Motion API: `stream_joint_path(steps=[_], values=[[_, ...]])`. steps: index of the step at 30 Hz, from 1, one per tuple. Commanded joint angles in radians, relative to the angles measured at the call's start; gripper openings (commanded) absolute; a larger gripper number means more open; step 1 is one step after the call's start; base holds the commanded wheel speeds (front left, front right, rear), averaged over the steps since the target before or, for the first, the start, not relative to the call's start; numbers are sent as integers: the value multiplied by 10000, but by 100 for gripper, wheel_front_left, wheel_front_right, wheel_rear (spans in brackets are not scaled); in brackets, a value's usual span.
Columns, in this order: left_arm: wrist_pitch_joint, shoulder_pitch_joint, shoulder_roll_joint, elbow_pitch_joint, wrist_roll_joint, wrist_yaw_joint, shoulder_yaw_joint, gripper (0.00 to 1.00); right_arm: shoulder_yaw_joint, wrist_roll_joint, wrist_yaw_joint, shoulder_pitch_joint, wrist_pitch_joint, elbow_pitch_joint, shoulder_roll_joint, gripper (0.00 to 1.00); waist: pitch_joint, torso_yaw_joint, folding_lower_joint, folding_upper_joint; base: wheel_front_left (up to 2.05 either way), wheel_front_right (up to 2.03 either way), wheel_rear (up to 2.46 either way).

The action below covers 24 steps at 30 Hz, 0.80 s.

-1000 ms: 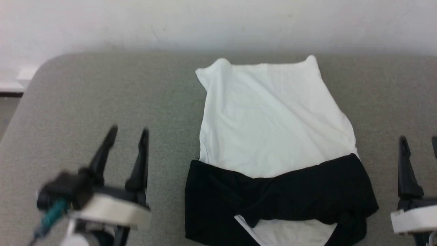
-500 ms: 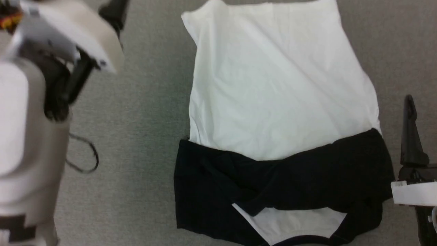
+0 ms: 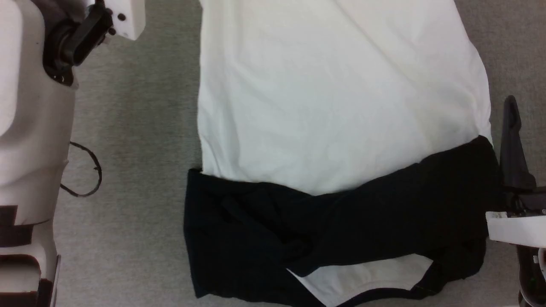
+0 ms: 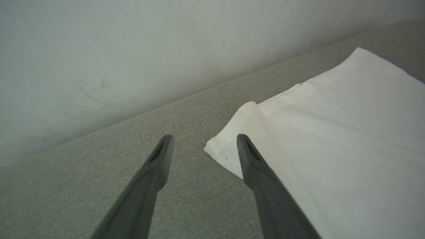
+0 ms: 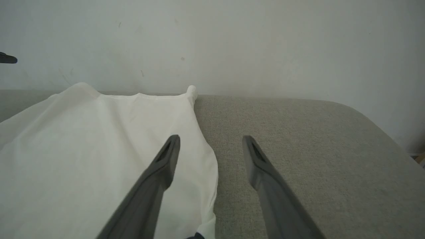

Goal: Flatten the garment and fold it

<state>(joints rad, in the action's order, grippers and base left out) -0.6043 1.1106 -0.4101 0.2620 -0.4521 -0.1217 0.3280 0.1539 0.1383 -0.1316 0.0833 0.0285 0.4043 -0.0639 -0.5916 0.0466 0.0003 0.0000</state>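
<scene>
Now left tool (image 4: 204,137) moved forward beside garment (image 4: 332,149) corner, jaws apart

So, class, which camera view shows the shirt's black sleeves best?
The head view: the black sleeves lie folded across the garment. The left wrist view catches a white corner; the right wrist view, white cloth and a black sliver.

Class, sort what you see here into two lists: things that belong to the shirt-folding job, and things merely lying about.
Belongs to the job: T-shirt; left gripper; right gripper; grey table under the shirt.
Merely about: white wall; black cable looping beside the left arm.
</scene>
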Motion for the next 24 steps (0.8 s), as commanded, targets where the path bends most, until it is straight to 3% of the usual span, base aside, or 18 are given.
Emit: stream_joint_path(steps=[1,20,21,22,24], values=[[-78,201,-28,215,-21,-32,132,100,-7,83,9,181,80,-13,-38,100,-586,564,-3,0,0,0,0],[-99,360,-413,1362,247,515,142,100,100,289,9,303,265,-284,-153,100,-1186,1108,-3,0,0,0,0],[-81,331,-443,1388,273,522,165,35,109,300,9,304,273,-310,-165,100,-1186,1131,-3,0,0,0,0],[-36,308,-487,1393,302,489,210,0,114,313,9,309,279,-332,-184,100,-1188,1155,-3,0,0,0,0],[35,218,-482,1465,198,449,197,0,119,311,9,342,271,-344,-259,100,-1164,1187,-3,0,0,0,0]])
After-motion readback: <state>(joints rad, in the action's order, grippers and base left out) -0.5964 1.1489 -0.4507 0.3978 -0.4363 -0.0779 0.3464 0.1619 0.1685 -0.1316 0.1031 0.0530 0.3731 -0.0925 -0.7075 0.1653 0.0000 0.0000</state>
